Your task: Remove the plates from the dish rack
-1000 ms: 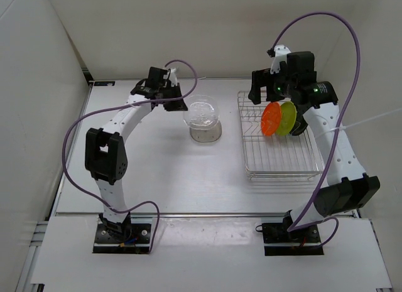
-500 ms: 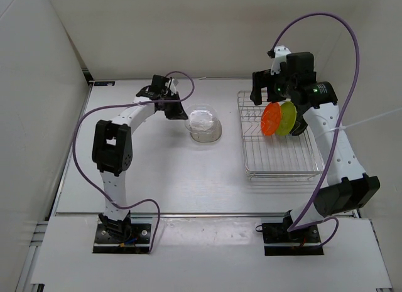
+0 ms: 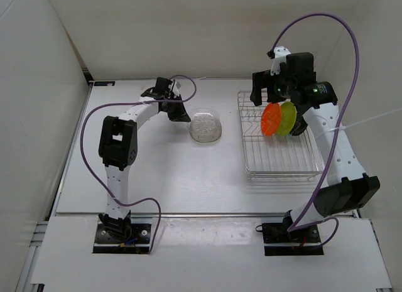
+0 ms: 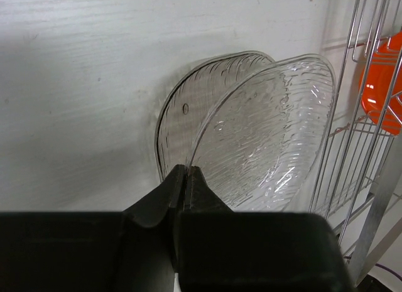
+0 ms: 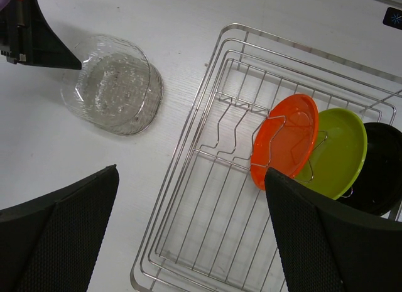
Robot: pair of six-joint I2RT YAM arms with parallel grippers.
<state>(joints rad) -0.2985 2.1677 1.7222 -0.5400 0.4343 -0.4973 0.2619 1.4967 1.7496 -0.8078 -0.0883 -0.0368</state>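
While clenched on its near rim — the left claw (image 4: 186,176), clear plate (image 4: 264,132) tilted just ahead.

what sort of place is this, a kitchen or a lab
Probably a lab test cell, not a kitchen: white table boxed in by plain panels, left arm and right arm bolted at its edge, one dish rack.
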